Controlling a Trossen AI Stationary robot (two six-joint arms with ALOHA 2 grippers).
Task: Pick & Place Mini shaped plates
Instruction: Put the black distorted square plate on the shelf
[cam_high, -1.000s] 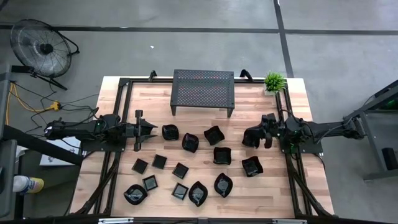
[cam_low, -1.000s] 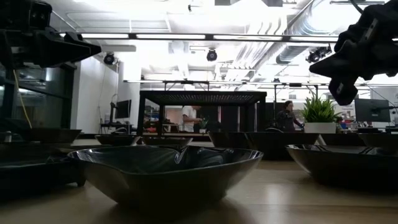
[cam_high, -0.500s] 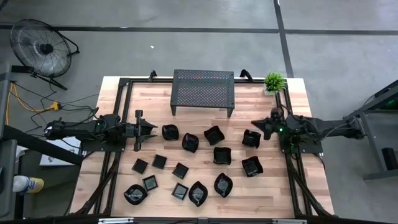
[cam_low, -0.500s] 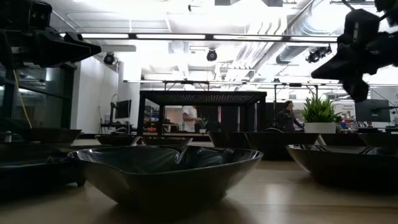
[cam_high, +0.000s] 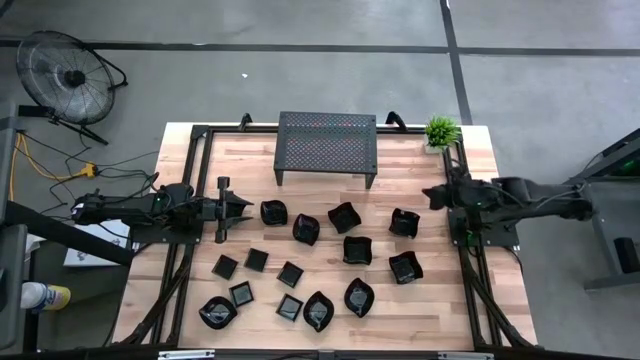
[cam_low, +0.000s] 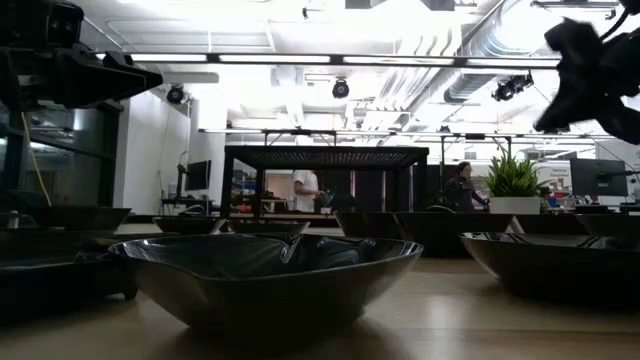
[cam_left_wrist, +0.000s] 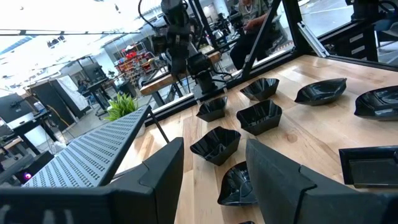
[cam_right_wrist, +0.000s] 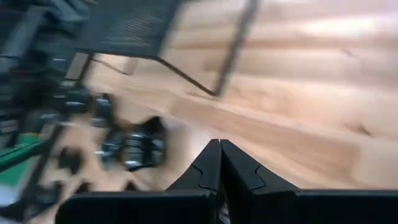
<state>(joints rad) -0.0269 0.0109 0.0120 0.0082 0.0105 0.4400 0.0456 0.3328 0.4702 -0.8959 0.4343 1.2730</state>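
- Now the right gripper (cam_high: 432, 193) sits back near the table's right edge, just below the small potted plant (cam_high: 441, 131), with its fingers pressed together on nothing, as the right wrist view shows.
- A second ago it hung over a wavy-edged plate (cam_high: 404, 222) with a dark shape at its tip; that plate now lies free on the wood, apart from the gripper, to the right of the other mini shaped plates (cam_high: 318, 311).
- So the arm has pulled away from the dish and toward its own base, with the plate left where it was.
- Meanwhile the left gripper (cam_high: 243, 208) has not shifted over the same second: it hovers at the left side of the table, fingers spread apart and empty, pointing at the nearest dish (cam_high: 274, 212).
- All the plates lie on the tabletop in front of the perforated rack (cam_high: 327, 141); none rests on the rack.
- My reading is that much of the sorting remains, and the right arm looks better placed for the next pick.
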